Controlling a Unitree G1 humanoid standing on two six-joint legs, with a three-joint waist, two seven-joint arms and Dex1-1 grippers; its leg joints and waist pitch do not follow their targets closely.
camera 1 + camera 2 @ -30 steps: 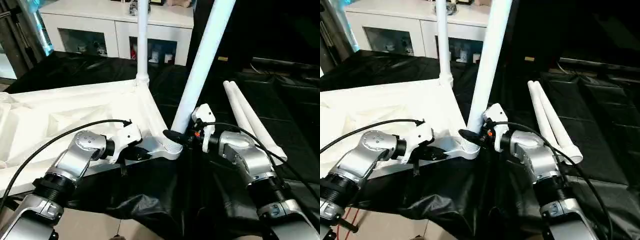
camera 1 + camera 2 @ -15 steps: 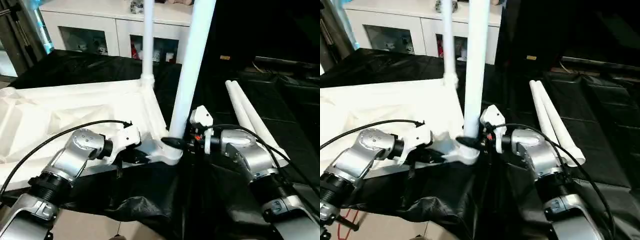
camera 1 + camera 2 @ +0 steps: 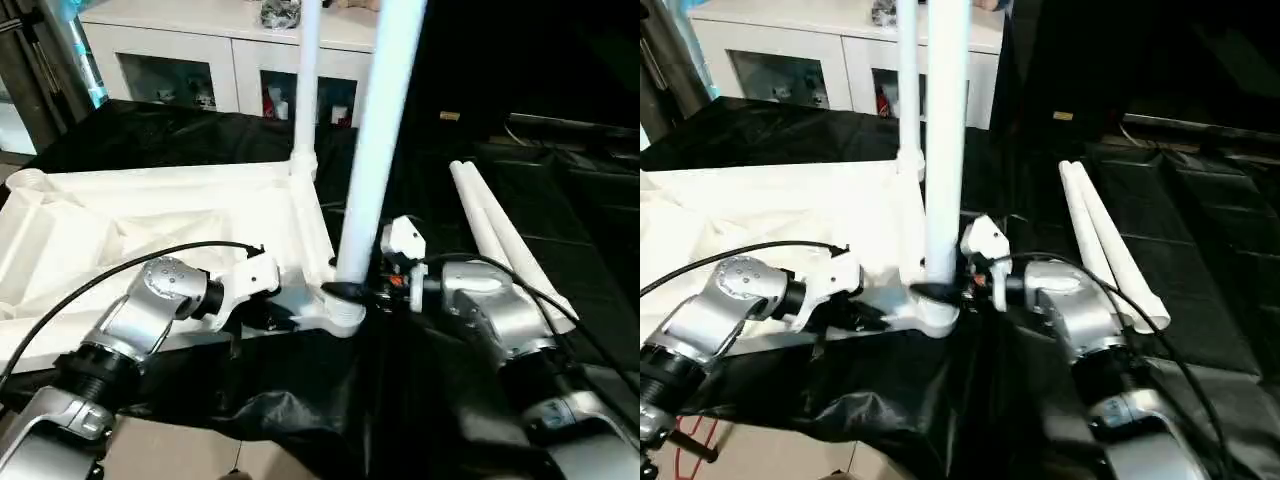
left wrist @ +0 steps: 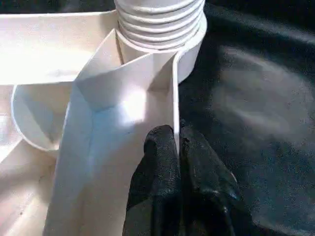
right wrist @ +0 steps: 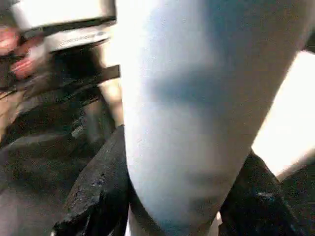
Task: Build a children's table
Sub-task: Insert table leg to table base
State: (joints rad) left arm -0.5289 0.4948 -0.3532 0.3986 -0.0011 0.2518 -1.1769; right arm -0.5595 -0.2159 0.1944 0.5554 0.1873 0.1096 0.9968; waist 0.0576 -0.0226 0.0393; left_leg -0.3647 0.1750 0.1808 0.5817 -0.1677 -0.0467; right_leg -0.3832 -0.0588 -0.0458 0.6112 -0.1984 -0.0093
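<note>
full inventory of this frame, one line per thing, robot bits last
Tabletop: 1, white, upside down on the black sheet, ribbed underside up.
Far leg: 1, white, upright in the far corner socket.
Near leg: 1, white, upright at the near corner socket.
Loose legs: 2, white, lying side by side on the sheet, to the right.
Black sheet: 1, black, covering the work surface.
Cabinet: 1, white, glass-fronted, behind the work.
Left gripper: 1, black fingers, shut on a thin rib of the tabletop beside the near socket.
Right gripper: 1, black fingers, clasping the near leg just above the socket.
</note>
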